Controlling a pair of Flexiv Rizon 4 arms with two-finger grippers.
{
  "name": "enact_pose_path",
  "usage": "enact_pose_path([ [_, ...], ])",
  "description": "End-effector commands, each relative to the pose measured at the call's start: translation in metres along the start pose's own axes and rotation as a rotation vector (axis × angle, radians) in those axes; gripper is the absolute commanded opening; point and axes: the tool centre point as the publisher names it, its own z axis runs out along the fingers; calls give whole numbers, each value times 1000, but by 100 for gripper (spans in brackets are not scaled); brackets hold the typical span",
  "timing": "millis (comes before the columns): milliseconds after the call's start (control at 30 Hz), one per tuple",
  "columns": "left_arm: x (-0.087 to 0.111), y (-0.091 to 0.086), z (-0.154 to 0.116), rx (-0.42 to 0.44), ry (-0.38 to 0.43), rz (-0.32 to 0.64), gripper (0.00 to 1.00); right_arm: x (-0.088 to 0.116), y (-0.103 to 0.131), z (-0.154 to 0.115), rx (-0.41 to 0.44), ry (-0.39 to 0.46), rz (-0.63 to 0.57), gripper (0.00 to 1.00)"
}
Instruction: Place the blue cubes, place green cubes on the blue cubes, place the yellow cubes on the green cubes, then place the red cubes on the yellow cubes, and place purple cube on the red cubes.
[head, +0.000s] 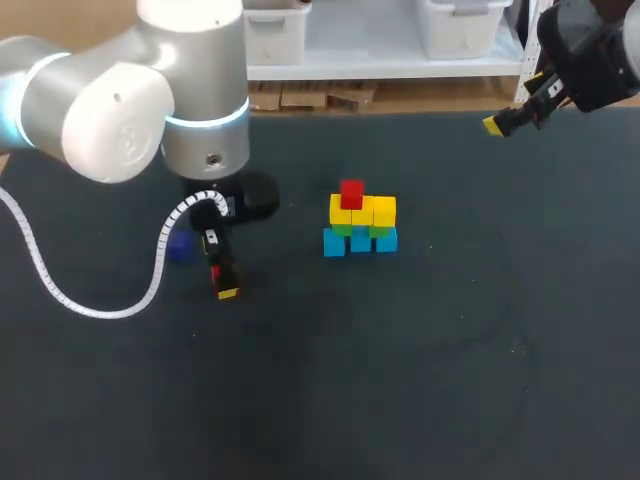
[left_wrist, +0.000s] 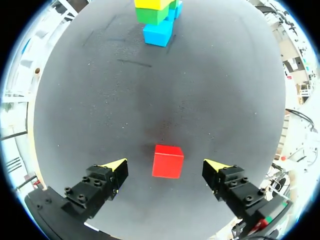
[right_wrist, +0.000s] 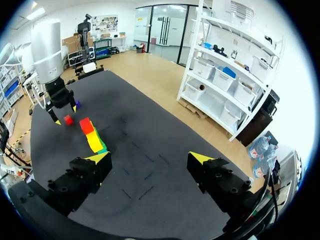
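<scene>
You see a matt, dark, cloth-like table (left_wrist: 215, 100), a smooth red cube (left_wrist: 167, 161) and a glossy silver left arm (head: 110, 100).

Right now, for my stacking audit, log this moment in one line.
left gripper: open, red cube between fingers | right gripper: open, empty | stack: one red on top | purple cube: on table

No text, label, number or sign can be read in any of the views.
</scene>
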Motion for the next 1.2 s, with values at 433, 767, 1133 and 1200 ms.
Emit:
enact_pose_path([
  [433, 1, 9, 11, 9, -14, -16, 42, 0, 1, 0, 2, 0, 0, 100],
  [767, 0, 8, 4, -10, -38, -18, 0, 0, 1, 0, 2, 0, 0, 100],
  [1133, -14, 3, -73, -98, -32, 26, 0, 0, 1, 0, 2, 0, 0, 100],
  [1200, -19, 7, -91, -116, -36, 47, 0, 0, 1, 0, 2, 0, 0, 100],
])
